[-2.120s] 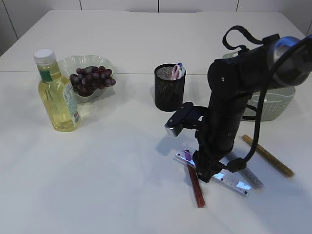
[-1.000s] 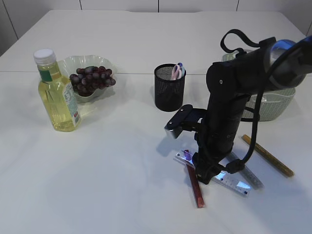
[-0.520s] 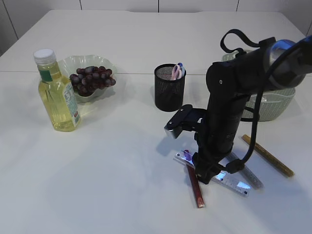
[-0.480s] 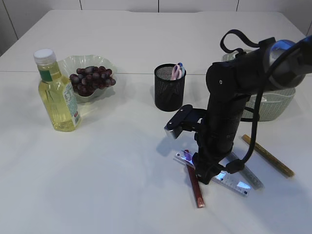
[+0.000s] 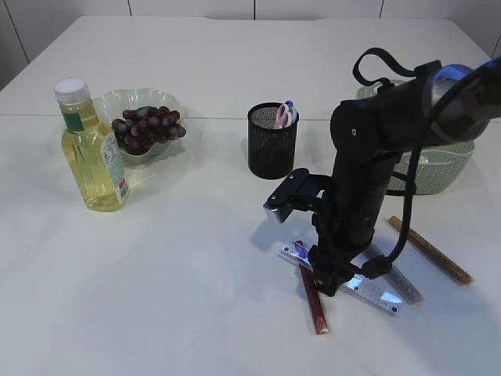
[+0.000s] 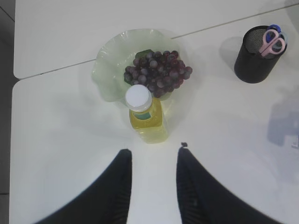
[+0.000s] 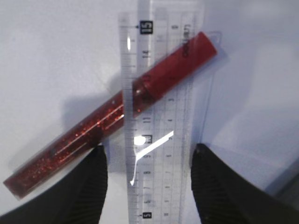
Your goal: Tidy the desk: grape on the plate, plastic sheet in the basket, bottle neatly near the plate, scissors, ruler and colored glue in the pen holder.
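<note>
A clear ruler [image 7: 161, 116] lies on the white table with a red glitter glue stick [image 7: 93, 135] crossing under it. My right gripper [image 7: 149, 154] is open, one finger on each side of the ruler, low over it; the exterior view shows it [image 5: 325, 274] over the ruler [image 5: 376, 291] and the red glue [image 5: 315, 301]. The grapes [image 5: 147, 125] lie on the pale green plate [image 5: 109, 102], with the yellow bottle [image 5: 92, 149] beside it. Pink scissors [image 5: 285, 115] stand in the black pen holder [image 5: 272, 145]. My left gripper [image 6: 153, 154] is open and empty, high above the bottle [image 6: 145, 116]. No plastic sheet shows.
A pale green basket [image 5: 442, 168] stands at the right, partly hidden behind my right arm. A gold glue stick [image 5: 430, 249] lies on the table right of the ruler. The left wrist view also shows the plate [image 6: 107, 70] and the pen holder [image 6: 254, 60].
My right arm has sunk slightly towards the ruler. Nothing else has moved.
</note>
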Robot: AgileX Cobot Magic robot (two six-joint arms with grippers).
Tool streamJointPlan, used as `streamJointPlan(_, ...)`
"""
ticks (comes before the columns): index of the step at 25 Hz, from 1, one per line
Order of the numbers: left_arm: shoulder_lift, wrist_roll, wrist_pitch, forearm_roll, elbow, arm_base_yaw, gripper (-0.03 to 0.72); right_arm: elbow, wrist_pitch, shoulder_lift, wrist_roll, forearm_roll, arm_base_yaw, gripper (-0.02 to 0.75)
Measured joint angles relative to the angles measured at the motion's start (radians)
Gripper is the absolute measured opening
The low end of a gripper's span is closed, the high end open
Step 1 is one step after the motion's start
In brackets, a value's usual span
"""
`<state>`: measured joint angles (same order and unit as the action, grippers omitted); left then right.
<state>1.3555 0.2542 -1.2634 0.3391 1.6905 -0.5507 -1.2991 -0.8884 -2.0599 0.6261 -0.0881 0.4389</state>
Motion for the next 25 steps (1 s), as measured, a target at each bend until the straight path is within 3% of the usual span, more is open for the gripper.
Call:
streamJointPlan(4,0.0,0.0,0.0,0.0,0.0,0.0,0.241,0.0,0.0,0.0,0.0,0.0,0.0,0.44)
streamJointPlan(10,0.0,0.0,0.0,0.0,0.0,0.0,0.241,0.0,0.0,0.0,0.0,-0.002,0.0,0.309)
streamJointPlan(25,0.0,0.0,0.0,0.0,0.0,0.0,0.241,-0.067,-0.099,-0.001,-0.092,-0.002,0.0,0.303)
